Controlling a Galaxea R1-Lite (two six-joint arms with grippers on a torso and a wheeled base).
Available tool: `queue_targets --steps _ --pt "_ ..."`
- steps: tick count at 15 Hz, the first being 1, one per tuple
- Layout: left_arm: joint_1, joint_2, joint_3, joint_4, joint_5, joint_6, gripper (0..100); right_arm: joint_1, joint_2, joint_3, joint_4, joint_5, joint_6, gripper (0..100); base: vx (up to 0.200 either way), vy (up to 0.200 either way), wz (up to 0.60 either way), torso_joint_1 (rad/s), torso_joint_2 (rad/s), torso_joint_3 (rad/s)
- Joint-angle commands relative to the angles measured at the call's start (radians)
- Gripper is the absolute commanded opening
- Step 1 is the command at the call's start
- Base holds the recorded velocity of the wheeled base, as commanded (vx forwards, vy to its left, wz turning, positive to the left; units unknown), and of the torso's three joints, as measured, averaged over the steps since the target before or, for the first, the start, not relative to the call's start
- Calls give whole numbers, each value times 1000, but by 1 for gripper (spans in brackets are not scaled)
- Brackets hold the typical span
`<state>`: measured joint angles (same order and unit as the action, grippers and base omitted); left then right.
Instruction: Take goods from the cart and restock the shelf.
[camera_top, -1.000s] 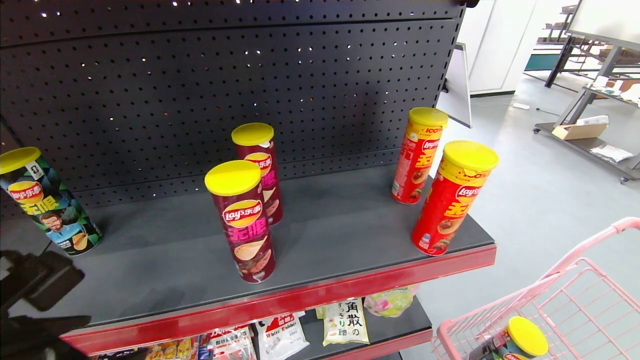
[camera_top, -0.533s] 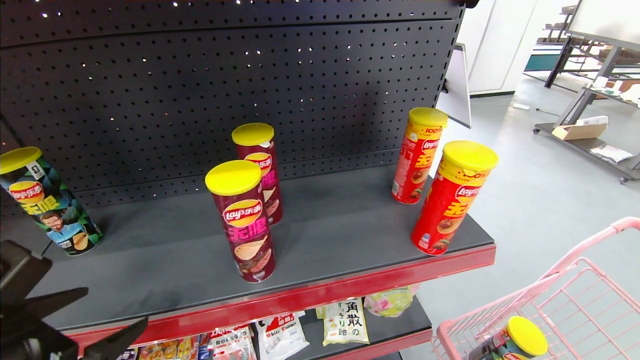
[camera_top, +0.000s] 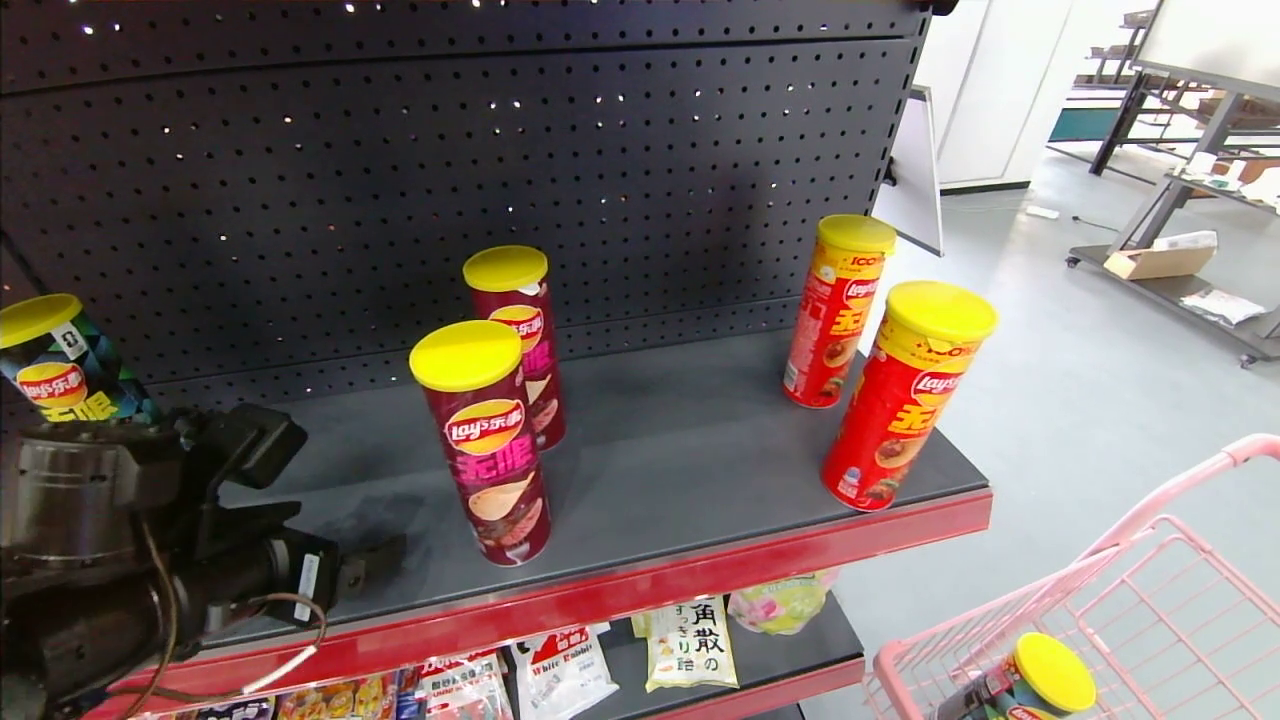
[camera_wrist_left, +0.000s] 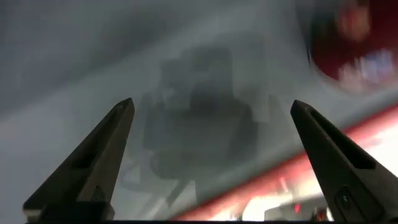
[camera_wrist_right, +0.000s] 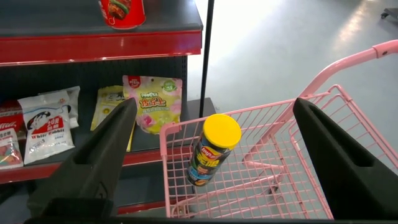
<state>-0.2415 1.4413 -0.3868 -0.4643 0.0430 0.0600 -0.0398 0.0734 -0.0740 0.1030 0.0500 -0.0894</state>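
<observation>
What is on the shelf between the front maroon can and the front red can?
Head view: only bare shelf between front maroon can and front red can.

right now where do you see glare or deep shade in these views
Head view: bright specks of light come through the holes of the pegboard. Right wrist view: a pale sheen on the floor beyond the cart; dark shade behind the snack bags under the shelf.

The left arm (camera_top: 130, 540) was moved level from the front left corner of the shelf (camera_top: 660, 450) and brought over its board near the left edge. The lower half of the green can (camera_top: 50, 360) (fully visible earlier) was covered by it.
</observation>
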Motion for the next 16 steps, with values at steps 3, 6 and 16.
queue_targets --steps 3,6,16 --pt "-36 148 -63 -25 23 -35 100 0 0 -1 0 1 -1 100 0 0 0 0 0 0" --pt "-52 157 -90 -28 28 -37 100 0 0 -1 0 1 -1 100 0 0 0 0 0 0" --pt "-85 229 -175 -30 37 -54 100 0 -1 0 0 -1 -3 100 0 0 0 0 0 0"
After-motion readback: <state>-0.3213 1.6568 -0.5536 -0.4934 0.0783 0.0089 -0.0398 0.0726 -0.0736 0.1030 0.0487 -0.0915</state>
